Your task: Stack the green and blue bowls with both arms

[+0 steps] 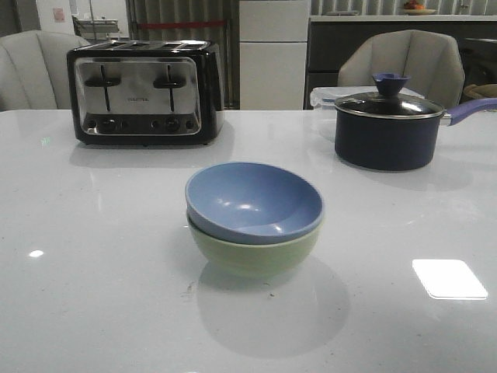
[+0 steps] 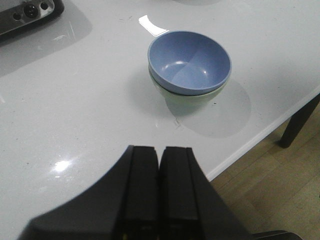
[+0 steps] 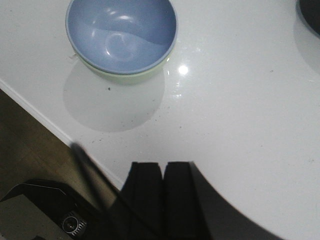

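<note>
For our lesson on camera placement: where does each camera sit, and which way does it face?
Front: looks forward over the table at the blue bowl in the green bowl; no robot parts.
Left wrist: looks down past the shut left end effector.
Right wrist: likewise, right end effector shut.
All share the bowls.

White table (image 1: 93, 295): toaster (image 1: 144, 92), saucepan (image 1: 388, 128), green bowl (image 1: 256, 252); possibly container behind.

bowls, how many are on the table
2, stacked mid-table: the blue bowl sits nested in the green bowl. No others show.
</note>
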You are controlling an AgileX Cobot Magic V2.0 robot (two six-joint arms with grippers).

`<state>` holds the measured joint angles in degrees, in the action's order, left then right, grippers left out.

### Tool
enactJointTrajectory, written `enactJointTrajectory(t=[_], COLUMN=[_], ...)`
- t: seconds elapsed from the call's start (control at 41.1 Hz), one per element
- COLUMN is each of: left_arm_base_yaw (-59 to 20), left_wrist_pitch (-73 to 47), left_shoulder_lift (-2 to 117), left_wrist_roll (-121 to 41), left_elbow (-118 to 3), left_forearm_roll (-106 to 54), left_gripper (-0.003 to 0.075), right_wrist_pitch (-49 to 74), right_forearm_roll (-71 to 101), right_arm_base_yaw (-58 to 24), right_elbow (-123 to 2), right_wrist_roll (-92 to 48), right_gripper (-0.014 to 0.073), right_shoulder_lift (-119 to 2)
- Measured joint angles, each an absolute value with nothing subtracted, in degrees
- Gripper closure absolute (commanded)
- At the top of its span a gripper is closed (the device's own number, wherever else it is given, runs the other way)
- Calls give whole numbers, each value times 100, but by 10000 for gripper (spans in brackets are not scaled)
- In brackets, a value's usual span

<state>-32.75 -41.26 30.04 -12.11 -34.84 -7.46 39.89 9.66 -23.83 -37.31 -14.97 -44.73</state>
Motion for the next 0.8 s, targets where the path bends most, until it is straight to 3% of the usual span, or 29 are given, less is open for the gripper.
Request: enactJointTrajectory(t=[0.146,0.463,0.804], left_arm_base_yaw=[-2691,-694,-312], left_wrist_pitch=[-3841,-2020,-1249], left_shoulder_lift=[2419,1022,-26], left_wrist_roll=[-1211,-1211,-428], left_elbow=[-3195,-1520,-328], left_forearm_roll=[-656,-639,-267], left_gripper=[627,627,627], right_wrist_pitch=[3989,4015,4026], right_forearm_roll=[966,966,966], right_arm_base_yaw=[-2383,-2383,-2383], right_elbow=[-3731,-3731,-3731], right_wrist_roll=[-1497,-1501,-1501], right_gripper=[566,566,566], right_shoulder_lift=[-4473,-4473,-4473])
